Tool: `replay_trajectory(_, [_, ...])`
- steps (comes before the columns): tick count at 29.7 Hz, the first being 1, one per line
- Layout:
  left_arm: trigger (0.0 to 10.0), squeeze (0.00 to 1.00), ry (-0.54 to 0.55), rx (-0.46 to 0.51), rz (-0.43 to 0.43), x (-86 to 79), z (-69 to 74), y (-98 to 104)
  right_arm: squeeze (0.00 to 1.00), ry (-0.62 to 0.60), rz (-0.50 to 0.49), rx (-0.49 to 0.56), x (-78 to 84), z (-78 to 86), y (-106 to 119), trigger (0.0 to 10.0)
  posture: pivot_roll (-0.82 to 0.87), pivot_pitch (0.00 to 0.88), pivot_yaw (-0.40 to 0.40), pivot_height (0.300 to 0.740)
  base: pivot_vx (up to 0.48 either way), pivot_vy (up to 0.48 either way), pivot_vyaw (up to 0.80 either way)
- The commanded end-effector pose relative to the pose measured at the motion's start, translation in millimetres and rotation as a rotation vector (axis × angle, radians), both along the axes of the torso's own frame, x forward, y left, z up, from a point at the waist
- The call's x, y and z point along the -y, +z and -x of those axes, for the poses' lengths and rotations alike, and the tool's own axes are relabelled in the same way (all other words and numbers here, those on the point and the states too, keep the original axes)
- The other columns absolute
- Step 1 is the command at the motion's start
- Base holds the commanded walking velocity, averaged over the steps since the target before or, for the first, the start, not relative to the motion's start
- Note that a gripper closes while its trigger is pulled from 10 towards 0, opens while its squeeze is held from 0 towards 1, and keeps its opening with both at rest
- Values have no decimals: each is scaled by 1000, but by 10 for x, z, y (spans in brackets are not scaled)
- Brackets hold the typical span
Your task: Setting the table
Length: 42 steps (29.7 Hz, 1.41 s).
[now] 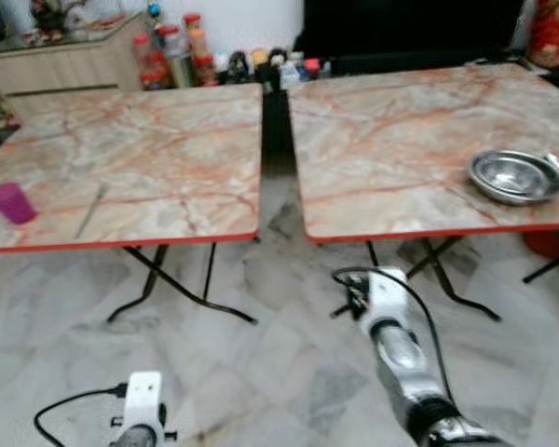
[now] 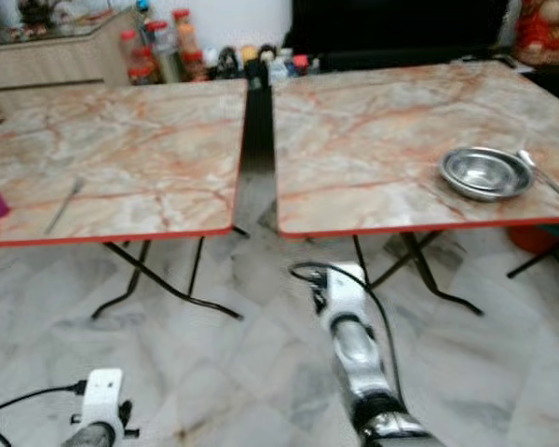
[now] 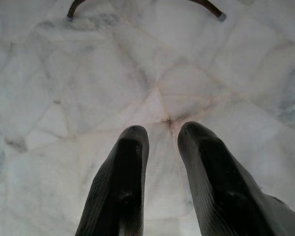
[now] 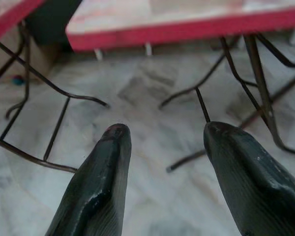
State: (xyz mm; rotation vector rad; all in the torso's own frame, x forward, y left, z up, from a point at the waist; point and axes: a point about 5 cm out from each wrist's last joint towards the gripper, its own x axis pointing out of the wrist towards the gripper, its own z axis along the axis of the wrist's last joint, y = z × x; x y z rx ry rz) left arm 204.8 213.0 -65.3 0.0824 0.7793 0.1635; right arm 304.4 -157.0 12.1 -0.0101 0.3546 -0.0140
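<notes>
tables, two, marble-patterned tops with red edging, side by side with a dark gap between them. left table (image 1: 130, 149) carries a purple cup (image 1: 11, 202) at its left edge near the front, and a thin utensil (image 1: 90, 209), kind unclear, lying just beside it toward the middle, close to the front edge. right table (image 1: 419, 140) carries a steel bowl (image 1: 515, 176) near its front right corner; a spoon-like piece (image 2: 543, 177) rests against the bowl's right rim, running toward the right edge.

jars and bottles (image 1: 177, 56) with red caps stand behind the tables' back edges, beside a wooden cabinet (image 1: 65, 60). folding metal legs (image 1: 168, 284) under both tables, on a pale marble floor (image 1: 261, 372).

left gripper (image 3: 160, 147) hangs low over the floor, fingers (image 3: 123, 182) narrowly apart, nothing between them. right gripper (image 4: 162, 142) is held out in front of the right table's front edge, about level with the top, pointing at the table legs, fingers (image 4: 101, 177) spread wide, holding nothing. right arm (image 1: 401, 354) reaches forward from the lower right, well short of the bowl.
</notes>
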Motion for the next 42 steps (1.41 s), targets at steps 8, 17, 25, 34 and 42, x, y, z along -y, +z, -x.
replay_trajectory(8, [10000, 0, 10, -16, -14, -76, 10, 5, 0, 3, 6, -313, 68, 459, -502, 10000, 22, 0, 54, 740, 0, 386, 0])
replay_trajectory(17, [10000, 0, 1, -24, -20, -77, 22, -3, 0, -53, 4, -499, 214, 897, -803, 10000, 27, 0, 55, 740, 0, 385, 0])
replay_trajectory(25, [10000, 0, -5, -29, -29, -102, 40, -6, 0, -71, -2, -550, 250, 1077, -899, 10000, 27, 0, 59, 740, 0, 389, 0])
replay_trajectory(34, [10000, 0, -13, -32, -33, -111, 47, -8, 0, -64, -14, -535, 193, 1039, -883, 10000, 29, 0, 62, 740, 0, 391, 0])
replay_trajectory(42, [10000, 0, -16, -29, -39, -131, 33, 4, 0, -57, -19, -530, 164, 1019, -875, 10000, 36, 0, 60, 740, 0, 393, 0])
